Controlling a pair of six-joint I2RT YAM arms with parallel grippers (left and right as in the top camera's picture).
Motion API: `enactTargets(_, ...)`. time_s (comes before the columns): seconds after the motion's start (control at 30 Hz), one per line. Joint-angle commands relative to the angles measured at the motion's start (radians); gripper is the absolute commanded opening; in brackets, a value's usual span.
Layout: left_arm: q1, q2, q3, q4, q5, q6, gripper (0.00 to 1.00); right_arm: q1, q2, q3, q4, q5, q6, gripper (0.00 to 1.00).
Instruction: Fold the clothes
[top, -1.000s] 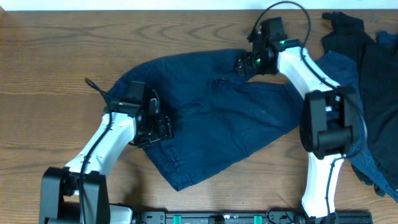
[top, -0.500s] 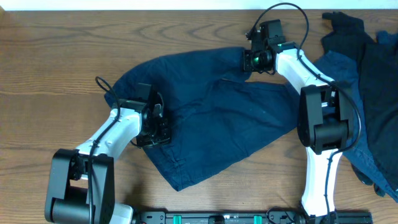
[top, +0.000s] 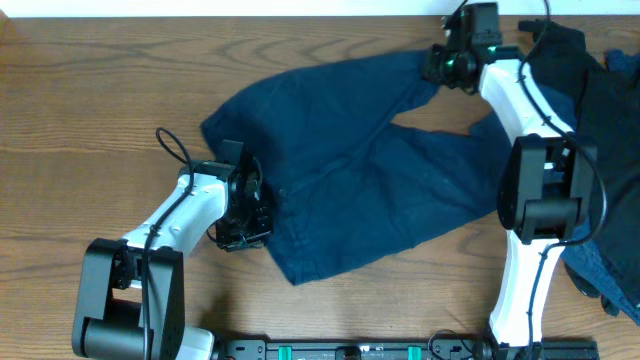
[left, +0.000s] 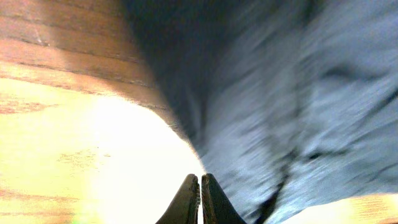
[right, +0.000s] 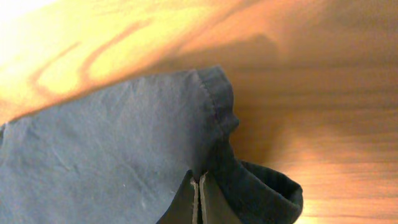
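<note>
A wrinkled dark navy garment of the clothes (top: 350, 170) lies spread across the middle of the wooden table. My right gripper (top: 440, 65) is at its far right corner, shut on a folded hem; in the right wrist view the cloth (right: 112, 143) bunches around the closed tips (right: 198, 180). At the garment's near left edge is my left gripper (top: 245, 232), shut. In the left wrist view, the blurred cloth (left: 298, 93) runs right beside the closed tips (left: 200, 180). I see no cloth between them.
A heap of more dark and mid-blue clothes (top: 600, 150) fills the right side of the table behind the right arm. Bare wood (top: 90, 120) lies to the left of the garment. The table's far edge (top: 250, 14) is just beyond the right gripper.
Both grippers have shut. The right one moved right and toward the far edge, dragging the garment's corner and shifting the cloth rightward. The left gripper slid slightly nearer along the left edge.
</note>
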Motion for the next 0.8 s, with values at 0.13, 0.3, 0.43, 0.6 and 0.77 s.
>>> enactTargets(0.13, -0.001, 0.006, -0.002, 0.056, 0.006, 0.088, 0.06, -0.015, -0.071, 0.035, -0.079, 0.199, -0.039, 0.44)
enactTargets(0.3, -0.001, -0.020, 0.058, 0.060, 0.006, 0.128, 0.07, -0.016, -0.111, 0.035, -0.221, 0.333, -0.041, 0.40)
enactTargets(0.43, 0.001, -0.040, 0.082, 0.147, 0.006, 0.132, 0.31, -0.004, -0.148, 0.035, -0.373, 0.251, -0.146, 0.30)
enactTargets(0.6, 0.000, -0.032, 0.081, 0.304, 0.007, 0.017, 0.46, 0.028, -0.152, 0.028, -0.591, 0.209, -0.212, 0.30)
enactTargets(0.77, 0.000, -0.003, 0.081, 0.392, 0.006, -0.029, 0.46, 0.057, -0.152, -0.002, -0.647, 0.211, -0.219, 0.26)
